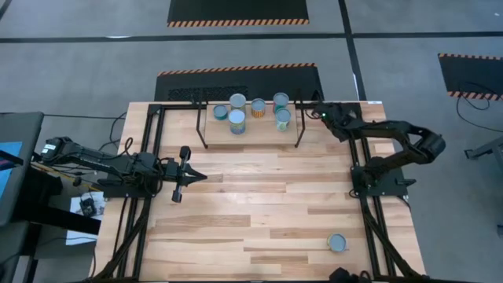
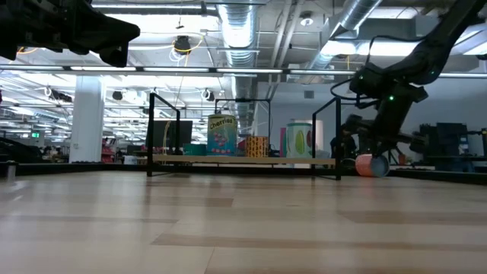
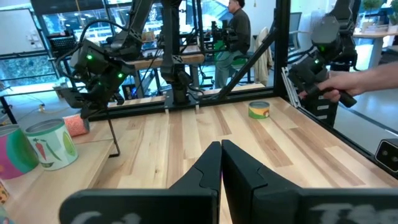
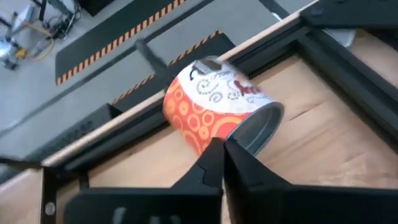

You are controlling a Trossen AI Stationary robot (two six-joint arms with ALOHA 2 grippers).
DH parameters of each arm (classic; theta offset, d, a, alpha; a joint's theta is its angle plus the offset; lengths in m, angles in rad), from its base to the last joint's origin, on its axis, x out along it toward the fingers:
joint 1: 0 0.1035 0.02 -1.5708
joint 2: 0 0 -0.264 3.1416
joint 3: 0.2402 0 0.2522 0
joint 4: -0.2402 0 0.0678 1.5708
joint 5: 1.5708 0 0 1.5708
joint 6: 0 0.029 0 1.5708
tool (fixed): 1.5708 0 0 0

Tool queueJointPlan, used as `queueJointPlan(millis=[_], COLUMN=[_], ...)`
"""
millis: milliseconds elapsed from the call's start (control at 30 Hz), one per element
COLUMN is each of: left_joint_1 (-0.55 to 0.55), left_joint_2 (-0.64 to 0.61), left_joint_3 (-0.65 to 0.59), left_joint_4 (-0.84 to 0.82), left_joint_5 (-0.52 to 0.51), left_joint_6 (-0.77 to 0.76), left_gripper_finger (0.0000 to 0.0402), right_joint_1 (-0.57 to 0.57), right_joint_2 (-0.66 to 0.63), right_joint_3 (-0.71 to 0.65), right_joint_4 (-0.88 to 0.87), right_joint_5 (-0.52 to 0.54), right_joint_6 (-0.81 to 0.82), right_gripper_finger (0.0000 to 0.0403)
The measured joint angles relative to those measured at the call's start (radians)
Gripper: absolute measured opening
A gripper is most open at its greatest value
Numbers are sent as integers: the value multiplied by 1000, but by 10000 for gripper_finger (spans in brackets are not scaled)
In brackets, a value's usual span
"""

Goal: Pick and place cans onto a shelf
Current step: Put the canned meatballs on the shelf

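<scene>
Lying toppled before the right gripper's [image 4: 222, 144] closed empty fingers, an orange can [image 4: 217, 112], hidden overhead.

**Room around the table**

Grey floor [image 1: 94, 71] in large panels with dark seams. Black mats edged in orange-and-black hazard stripes: one far back [image 1: 238, 11], one against the table's far edge [image 1: 236, 81], one at right [image 1: 471, 75]. Exposed silver ducts [image 2: 236, 23] and strip lights [image 2: 46, 68] overhead. White column [image 2: 86, 118] at left. A seated person [image 3: 239, 28] among desks beyond.
</scene>
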Motion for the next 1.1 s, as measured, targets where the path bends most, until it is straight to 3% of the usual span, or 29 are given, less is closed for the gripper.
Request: queueJointPlan(millis=[300,667,933,1100], left_joint_1=[0,0,0,0], left_joint_2=[0,0,0,0], left_joint_3=[0,0,0,0], left_joint_4=[-3,-1,0,0], left_joint_5=[0,-2,-3,-4], left_joint_6=[0,2,2,3], left_gripper_finger=[2,2,2,2], right_joint_1=[23,132,334,510], right_joint_2=[-7,-270,-492,-549], right_joint_3=[-2,51,158,263], right_joint_4=[-35,-94,-126,-119], right_joint_5=[24,163,337,358], right_joint_6=[-161,-516,-874,-1061], right_gripper_finger=[4,3,3,4])
